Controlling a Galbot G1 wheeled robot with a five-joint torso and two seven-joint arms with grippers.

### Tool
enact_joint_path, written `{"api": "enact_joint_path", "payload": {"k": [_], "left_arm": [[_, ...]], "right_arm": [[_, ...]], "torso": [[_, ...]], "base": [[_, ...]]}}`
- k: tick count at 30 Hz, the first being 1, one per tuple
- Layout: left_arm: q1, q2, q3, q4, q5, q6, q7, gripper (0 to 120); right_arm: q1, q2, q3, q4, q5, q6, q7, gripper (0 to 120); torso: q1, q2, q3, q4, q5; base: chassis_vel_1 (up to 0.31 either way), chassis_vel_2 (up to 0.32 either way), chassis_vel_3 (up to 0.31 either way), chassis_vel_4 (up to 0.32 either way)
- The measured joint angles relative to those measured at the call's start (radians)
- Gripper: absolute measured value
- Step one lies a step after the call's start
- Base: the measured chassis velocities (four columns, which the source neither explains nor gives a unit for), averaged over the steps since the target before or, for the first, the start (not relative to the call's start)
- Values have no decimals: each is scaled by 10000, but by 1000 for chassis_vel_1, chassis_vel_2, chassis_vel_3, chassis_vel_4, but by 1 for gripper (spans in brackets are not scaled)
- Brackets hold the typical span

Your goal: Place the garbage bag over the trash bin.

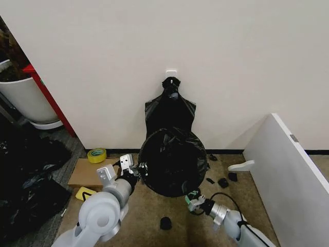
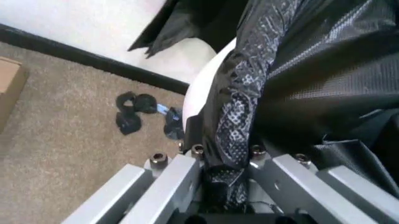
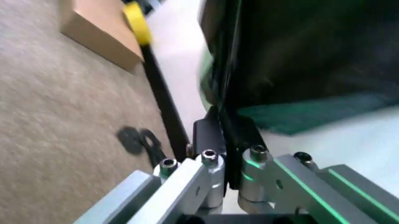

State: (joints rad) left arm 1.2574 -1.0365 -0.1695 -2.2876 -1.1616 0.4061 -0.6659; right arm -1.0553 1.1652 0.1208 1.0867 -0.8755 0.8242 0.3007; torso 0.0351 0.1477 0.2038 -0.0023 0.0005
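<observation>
Carpeted floor against a white wall: bag (image 1: pixel 172 162) shrouds the bin (image 2: pixel 209 77), left gripper (image 1: pixel 134 171) pinching film at 9 o'clock, right gripper (image 1: pixel 194 199) clamping it at 5 o'clock; uneven pulling could tear it or tip the bin.

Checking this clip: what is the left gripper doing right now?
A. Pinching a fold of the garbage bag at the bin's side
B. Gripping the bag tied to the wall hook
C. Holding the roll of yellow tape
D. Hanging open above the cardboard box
A. In the left wrist view the left gripper has its fingers closed on a bunched fold of the garbage bag, right beside the white wall of the trash bin.
</observation>
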Motion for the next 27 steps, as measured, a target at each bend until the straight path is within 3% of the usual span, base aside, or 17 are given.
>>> {"api": "enact_joint_path", "payload": {"k": [5,10,16,18,22,24,27], "left_arm": [[12,123,17,224,767,-295,253,0],[-2,269,114,539,1473,-732,622,0],[285,825,388,1294,3084,-1696,1556,0],[395,940,447,1368,3310,-1782,1659,0],[957,1538,676,2023,5150,-2817,2548,0],[1043,1652,708,2182,5560,-3122,2759,0],[1282,1970,800,2708,7178,-4273,3561,0]], "right_arm": [[-146,-529,-445,366,2352,-24,-58,3],[-471,-1119,-751,1171,4139,-23,-343,19],[-904,-2107,-483,2035,6893,-23,-1576,46],[-903,-2176,-382,2040,7225,-23,-1587,47],[-725,-2569,-69,2147,9394,-24,-1774,66],[-710,-2686,-24,2297,9996,-24,-2087,69],[-715,-3168,70,3130,12206,-23,-4265,82]], "torso": [[1,0,0,-7,-9],[0,0,0,-2,0],[0,1,0,-4,-8],[0,1,0,-3,-9],[0,0,0,-1,-4],[0,0,0,-1,-9],[0,1,0,0,-4]], "base": [[0,0,0,0],[0,0,0,0],[0,0,0,0],[0,0,0,0],[0,0,0,0],[0,0,0,0],[0,0,0,0]]}}
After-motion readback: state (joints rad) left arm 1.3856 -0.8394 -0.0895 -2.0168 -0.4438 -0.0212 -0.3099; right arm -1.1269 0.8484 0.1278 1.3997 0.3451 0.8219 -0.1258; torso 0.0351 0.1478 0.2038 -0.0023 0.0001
